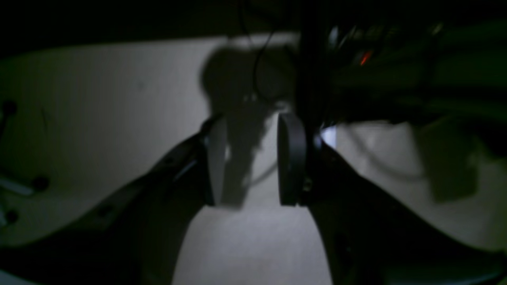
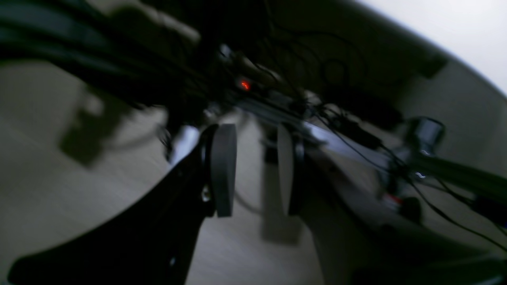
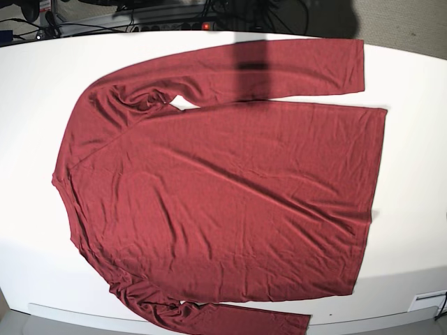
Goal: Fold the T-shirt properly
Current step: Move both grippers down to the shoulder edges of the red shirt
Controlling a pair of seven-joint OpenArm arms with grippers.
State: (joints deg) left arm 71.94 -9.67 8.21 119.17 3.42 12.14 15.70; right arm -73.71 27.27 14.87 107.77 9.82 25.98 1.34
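Note:
The T-shirt [image 3: 223, 195], dark red with long sleeves, lies spread flat on the white table [image 3: 35, 84] in the base view. Its neck is to the left and its hem to the right. One sleeve runs along the far edge; the other runs along the near edge and off the bottom of the frame. Neither arm shows in the base view. In the left wrist view my left gripper [image 1: 252, 134] stands open with nothing between its pads. My right gripper [image 2: 254, 142] is likewise open and empty in the right wrist view. Neither wrist view shows the shirt.
Behind the table's far edge sit cables and a power strip with a red light [image 3: 206, 26], which also shows as a red light [image 1: 365, 58] and a red light [image 2: 244, 84] in the dim, blurred wrist views. A small white box [image 3: 429, 300] sits at the near right corner.

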